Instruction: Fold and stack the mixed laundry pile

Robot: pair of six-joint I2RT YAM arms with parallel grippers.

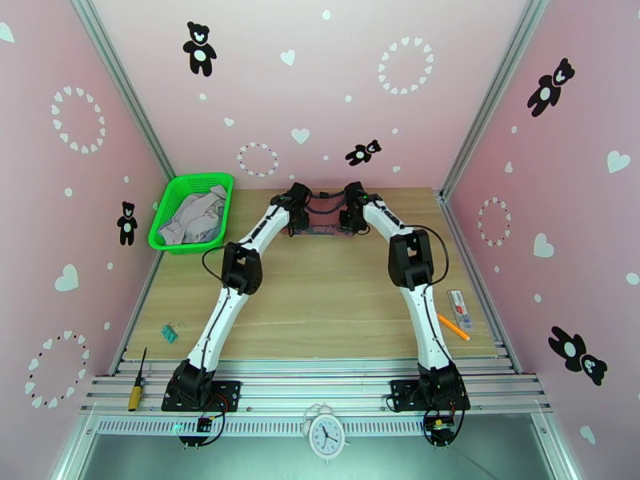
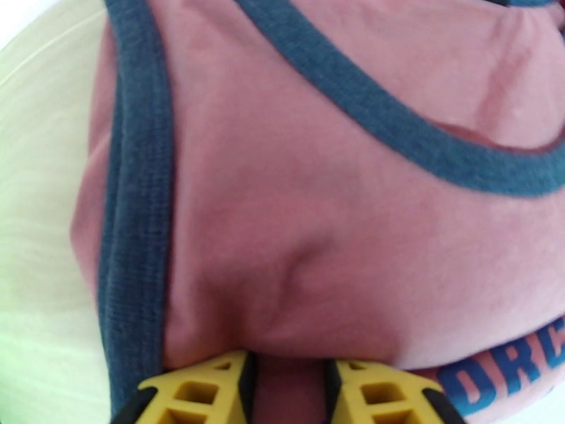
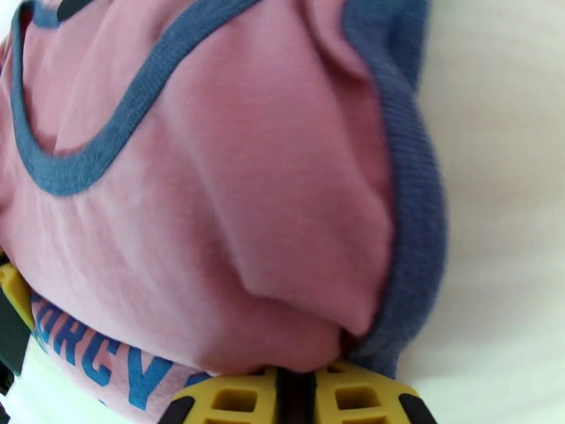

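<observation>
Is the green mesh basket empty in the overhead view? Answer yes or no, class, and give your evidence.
No, the green mesh basket holds crumpled grey and pale garments heaped inside it.

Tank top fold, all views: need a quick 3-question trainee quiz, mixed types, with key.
1. True or false: the tank top lies inside the green basket.
2. Multiple choice: in the left wrist view, the left fingers close on A) the blue trim, B) plain pink fabric, C) nothing.
3. Short answer: what does the green basket hold?

Key: 1 false, it lies on the table, at the far edge between the two arms. 2 B. 3 crumpled pale grey garments.
</observation>
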